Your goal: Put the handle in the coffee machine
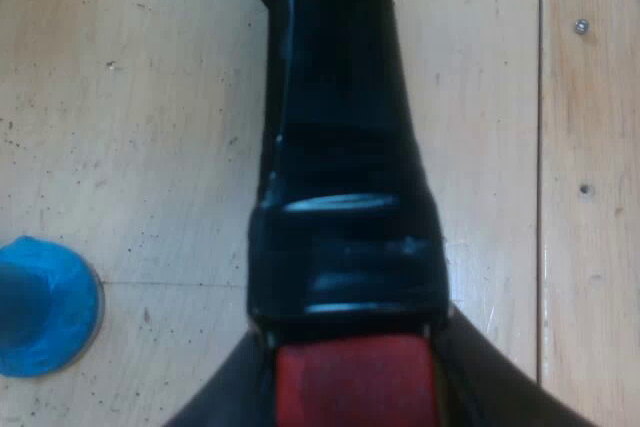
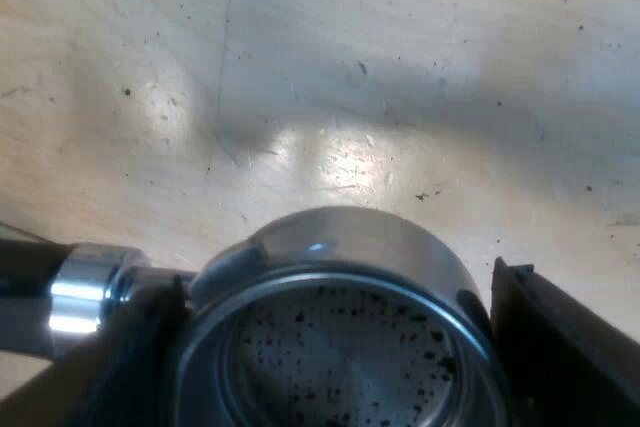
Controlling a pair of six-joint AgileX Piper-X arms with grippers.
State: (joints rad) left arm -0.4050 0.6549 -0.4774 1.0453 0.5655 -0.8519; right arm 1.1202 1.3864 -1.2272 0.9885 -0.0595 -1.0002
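Two grippers share the holder (image 2: pixel 340 247): left gripper (image 1: pixel 355 392) clamped on its red end (image 1: pixel 350 372), right gripper (image 2: pixel 335 347) seemingly clamped across its cup (image 2: pixel 345 357), so move both together, level.

Coffee bench prob., light wood plank tabletop (image 1: pixel 150 97) w/ screws (image 1: pixel 581 25), blue tamper (image 1: pixel 45 307), coffee-specked metal holder (image 2: pixel 340 327)

Metal holder (image 2: pixel 340 237) is open side up, just dark coffee specks in the basket. Its dark handle (image 1: pixel 340 127) looks glossy, with a red end (image 1: pixel 352 382), over a pale wood table (image 1: pixel 130 97).

Wooden table (image 1: pixel 150 97), blue tamper (image 1: pixel 45 307) on it
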